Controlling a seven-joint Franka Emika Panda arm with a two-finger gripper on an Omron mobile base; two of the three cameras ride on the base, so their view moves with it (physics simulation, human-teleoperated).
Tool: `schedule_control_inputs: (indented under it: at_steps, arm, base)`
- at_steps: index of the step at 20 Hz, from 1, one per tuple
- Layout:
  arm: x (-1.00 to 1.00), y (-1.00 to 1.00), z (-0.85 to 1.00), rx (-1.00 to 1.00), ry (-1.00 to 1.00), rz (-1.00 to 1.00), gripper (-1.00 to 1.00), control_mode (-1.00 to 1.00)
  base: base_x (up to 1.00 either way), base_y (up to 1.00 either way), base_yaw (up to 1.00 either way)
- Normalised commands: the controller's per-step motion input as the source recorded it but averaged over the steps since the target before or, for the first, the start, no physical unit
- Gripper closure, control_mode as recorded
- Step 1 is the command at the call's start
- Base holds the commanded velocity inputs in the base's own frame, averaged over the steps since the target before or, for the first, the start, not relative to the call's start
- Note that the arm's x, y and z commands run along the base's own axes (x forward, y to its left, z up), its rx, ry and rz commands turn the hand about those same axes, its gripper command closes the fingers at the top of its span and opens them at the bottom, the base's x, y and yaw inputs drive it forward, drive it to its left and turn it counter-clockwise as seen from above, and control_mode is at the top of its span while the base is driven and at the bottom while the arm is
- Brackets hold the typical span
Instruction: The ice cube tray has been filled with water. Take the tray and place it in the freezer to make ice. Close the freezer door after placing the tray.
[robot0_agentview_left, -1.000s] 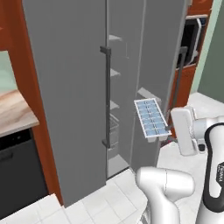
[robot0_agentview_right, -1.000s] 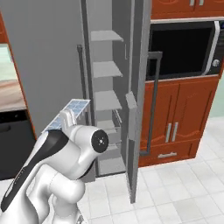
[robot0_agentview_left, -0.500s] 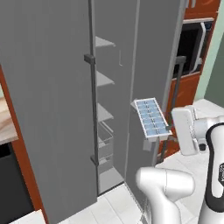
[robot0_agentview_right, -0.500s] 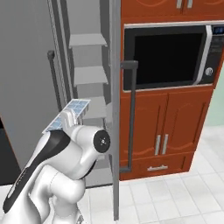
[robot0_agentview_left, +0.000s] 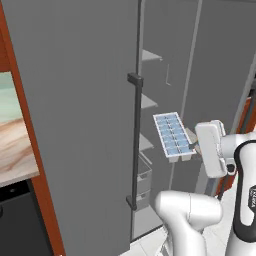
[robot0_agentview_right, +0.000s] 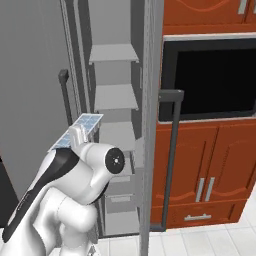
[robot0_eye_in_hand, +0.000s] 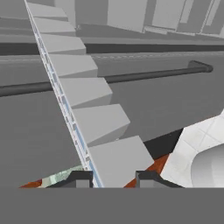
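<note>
Gripper (robot0_eye_in_hand: 109, 177) clamped on the near end of the tray (robot0_agentview_left: 173, 136), one fingertip (robot0_eye_in_hand: 78, 178) each side of the tray rim. Tray running straight out from the fingers in the hand view, seen edge-on: pale grey cell undersides (robot0_eye_in_hand: 94, 124) stepping away up the frame, thin blue line along the rim.

In the left base view, gripper (robot0_agentview_left: 196, 146) at the tray's right end, tray sticking out left and up from it, tilted, blue cells facing the camera. Held in the air, touching nothing else. In the right base view, tray (robot0_agentview_right: 80, 131) poking up above the arm's dark elbow, slanted, far end higher.

Just beyond: closed plain door (robot0_agentview_left: 75, 125) on the left with its dark bar handle (robot0_agentview_left: 134, 140); tray hanging in front of the gap beside that handle, at about mid-shelf height.

Further: freezer (robot0_agentview_right: 116, 100) open, grey shelves (robot0_agentview_right: 115, 95) stacked inside, drawers (robot0_agentview_right: 120, 200) low down. Tray outside the compartment, near the shelves, not on one.

Right of that: freezer door (robot0_agentview_right: 150, 125) swung out, edge-on, own bar handle (robot0_agentview_right: 171, 150) showing. Behind it a black oven panel (robot0_agentview_right: 210, 80) and red-brown cabinets (robot0_agentview_right: 210, 170).
</note>
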Motion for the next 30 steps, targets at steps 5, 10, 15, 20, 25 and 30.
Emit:
schedule_control_inputs:
  at_steps: [5, 10, 15, 20, 25, 30]
  arm:
    - [0.0, 0.0, 0.0, 0.0, 0.0, 0.0, 1.0, 1.0]
    - [0.09, -0.16, 0.17, 0.07, -0.02, 0.03, 1.0, -1.0]
    - [-0.02, -0.45, 0.39, 0.15, -0.03, 0.0, 1.0, -1.0]
    - [-0.02, -0.37, 0.29, 0.14, 0.0, 0.0, 1.0, -1.0]
    - [0.38, 0.02, 0.24, 0.03, 0.0, 0.0, 1.0, -1.0]
    - [0.51, 0.0, 0.3, 0.0, -0.02, 0.0, 1.0, -1.0]
  base:
    - [0.63, 0.0, 0.09]
    - [0.0, 0.0, 0.0]
    - [0.0, 0.0, 0.0]
    - [0.0, 0.0, 0.0]
    - [0.0, 0.0, 0.0]
    - [0.0, 0.0, 0.0]
